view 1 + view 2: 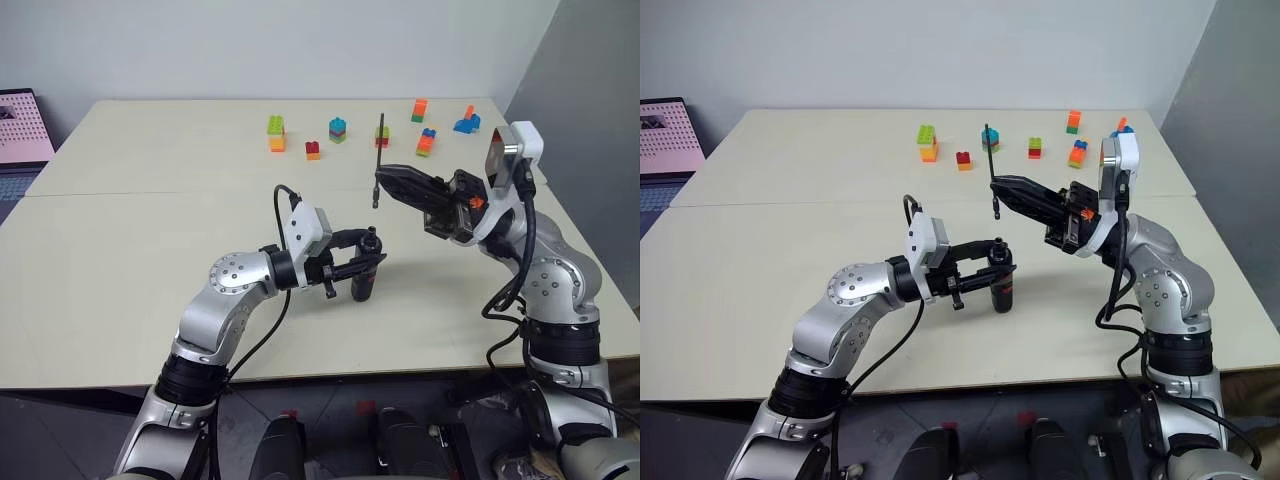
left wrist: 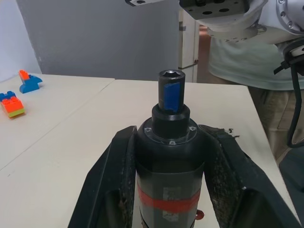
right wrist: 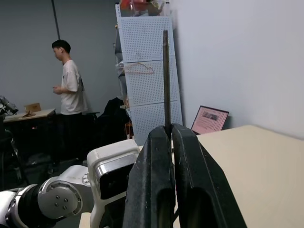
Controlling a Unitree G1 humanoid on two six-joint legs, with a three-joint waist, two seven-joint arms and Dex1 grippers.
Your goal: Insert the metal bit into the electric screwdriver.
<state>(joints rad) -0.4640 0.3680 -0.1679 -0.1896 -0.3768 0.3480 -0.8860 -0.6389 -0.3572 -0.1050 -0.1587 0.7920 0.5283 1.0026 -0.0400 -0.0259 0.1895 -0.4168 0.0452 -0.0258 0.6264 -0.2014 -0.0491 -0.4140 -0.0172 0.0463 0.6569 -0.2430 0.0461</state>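
Note:
My left gripper is shut on the electric screwdriver, a black cylinder with a red band, held upright over the table with its open socket end facing up. My right gripper is shut on the metal bit, a thin dark rod held nearly vertical. The bit's lower end hangs a little above and just beyond the screwdriver's top, apart from it. In the right wrist view the bit sticks out between the closed fingers.
Several coloured toy-brick stacks stand along the far side of the beige table. A laptop sits off the far left edge. A person stands in the background by a pegboard.

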